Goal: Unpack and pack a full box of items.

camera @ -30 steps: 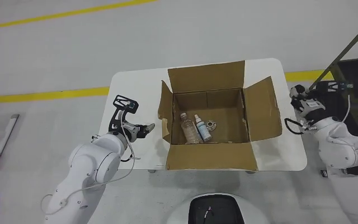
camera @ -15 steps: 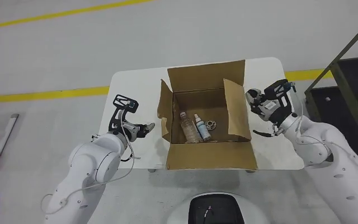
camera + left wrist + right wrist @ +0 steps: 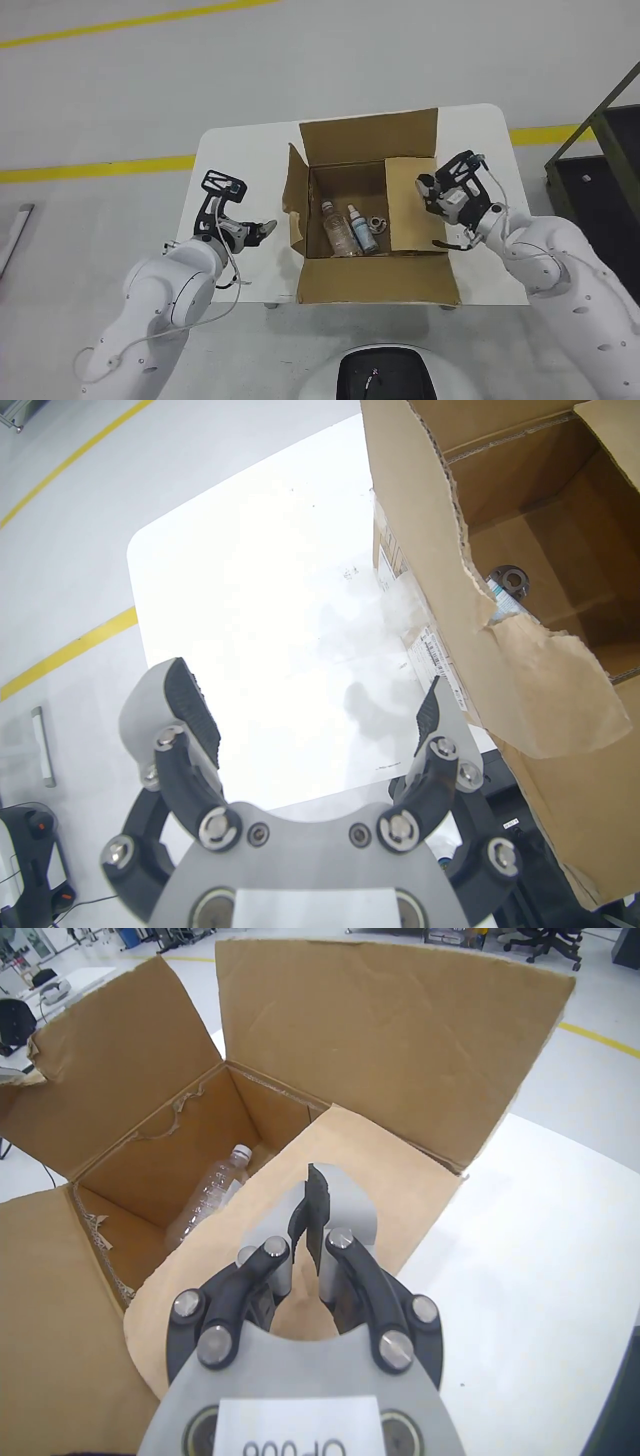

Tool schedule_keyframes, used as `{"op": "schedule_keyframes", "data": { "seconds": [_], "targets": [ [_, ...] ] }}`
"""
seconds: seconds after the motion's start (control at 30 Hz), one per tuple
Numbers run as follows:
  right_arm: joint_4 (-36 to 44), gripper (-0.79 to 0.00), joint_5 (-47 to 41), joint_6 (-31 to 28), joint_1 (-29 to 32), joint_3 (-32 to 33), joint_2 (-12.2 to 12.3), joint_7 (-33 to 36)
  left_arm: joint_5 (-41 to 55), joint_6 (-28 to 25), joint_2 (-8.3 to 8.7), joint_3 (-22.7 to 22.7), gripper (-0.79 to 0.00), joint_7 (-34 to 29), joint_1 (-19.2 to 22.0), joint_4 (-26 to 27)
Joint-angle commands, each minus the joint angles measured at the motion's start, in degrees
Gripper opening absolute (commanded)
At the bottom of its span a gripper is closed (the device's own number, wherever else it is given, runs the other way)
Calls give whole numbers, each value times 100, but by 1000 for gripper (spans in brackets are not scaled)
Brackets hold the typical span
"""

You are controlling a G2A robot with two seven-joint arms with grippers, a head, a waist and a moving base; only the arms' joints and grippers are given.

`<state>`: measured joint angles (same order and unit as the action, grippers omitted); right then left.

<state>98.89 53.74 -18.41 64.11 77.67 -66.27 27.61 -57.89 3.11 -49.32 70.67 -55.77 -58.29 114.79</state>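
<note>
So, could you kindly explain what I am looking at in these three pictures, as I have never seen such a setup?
It is a two-armed robot at a white table. One picture looks down from above the arms; the other two come from a camera on each wrist, so each shows that arm's own tool up close. On the table stands an open cardboard box holding a clear plastic bottle, a small spray bottle and a round metal fitting. The left tool is open, holds nothing and hangs above the table beside the box. The right tool is shut, over a side flap folded in across the opening.
</note>
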Motion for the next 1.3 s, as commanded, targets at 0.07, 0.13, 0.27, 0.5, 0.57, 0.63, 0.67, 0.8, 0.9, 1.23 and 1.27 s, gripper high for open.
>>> {"op": "schedule_keyframes", "data": {
  "seconds": [0.07, 0.13, 0.27, 0.5, 0.57, 0.63, 0.67, 0.8, 0.9, 1.23, 1.27],
  "targets": [
    [123, -785, -331, 320, 8, 244, -4, -227, -89, -255, -35, -127, -785, 336, 15, 0],
    [162, -785, -461, 750, 5, 410, -12, -334, -10, -400, -69, -248, -785, 500, 61, -15],
    [28, -785, -1096, 1659, -41, 669, -58, -495, 58, -819, -140, -546, -785, 763, 245, -96],
    [-706, -785, -1638, 2605, -573, 742, -115, -276, 296, -1405, -318, -1205, -708, 970, 729, -385],
    [-935, -785, -1570, 2555, -800, 678, -117, -196, 256, -1517, -375, -1419, -714, 946, 869, -488],
    [-1164, -785, -1574, 2443, -1057, 589, -125, -110, 259, -1629, -431, -1616, -696, 920, 981, -610],
    [-1320, -785, -1492, 2384, -1196, 529, -125, -42, 187, -1637, -456, -1704, -733, 867, 1041, -696],
    [-1826, -785, -1225, 1915, -1790, 241, -131, 236, 89, -1610, -556, -1952, -785, 796, 1231, -830],
    [-2164, -785, -1379, 1596, -2062, 139, -151, 283, 82, -1614, -610, -2048, -785, 767, 1316, -907],
    [-2916, -785, -1619, 938, -2620, -188, -197, 565, 110, -1410, -742, -2093, -785, 775, 1456, -1062],
    [-2960, -785, -1685, 918, -2649, -200, -203, 575, 132, -1344, -755, -2072, -785, 790, 1471, -1070]
  ]
}}
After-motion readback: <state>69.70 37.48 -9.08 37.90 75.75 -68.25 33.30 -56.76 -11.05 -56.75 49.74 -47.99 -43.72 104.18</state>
